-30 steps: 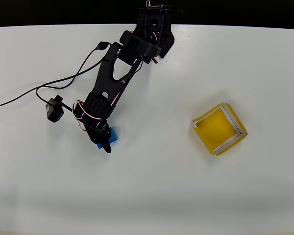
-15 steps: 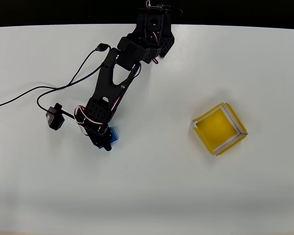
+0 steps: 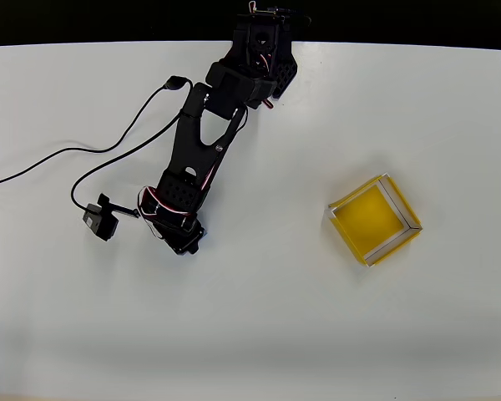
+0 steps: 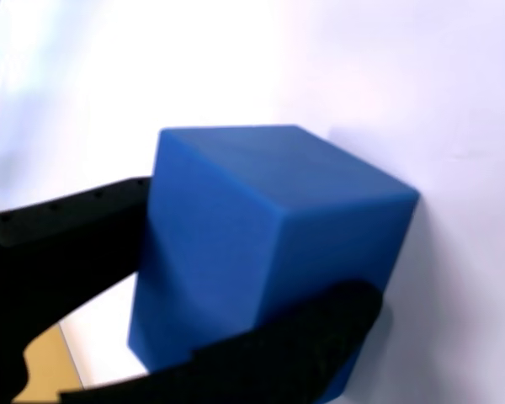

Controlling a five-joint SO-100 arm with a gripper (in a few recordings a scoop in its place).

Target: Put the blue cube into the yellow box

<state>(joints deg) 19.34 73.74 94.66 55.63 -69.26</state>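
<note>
The blue cube (image 4: 269, 252) is very close and takes up most of the wrist view. It sits between the two black fingers of the gripper (image 4: 236, 286). One finger (image 4: 67, 223) presses on its left side. The other finger (image 4: 311, 337) curves over its bottom edge. Both fingers touch the cube. Behind it the white table (image 4: 404, 84) looks bright and blurry. A small tan patch shows in the bottom left corner

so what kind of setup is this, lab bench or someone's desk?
Looks like a bare test bench, probably a lab or hobby rig: a plain white table, a black arm with loose cabling, and just two props, the blue cube in the tool and a yellow box.
</note>
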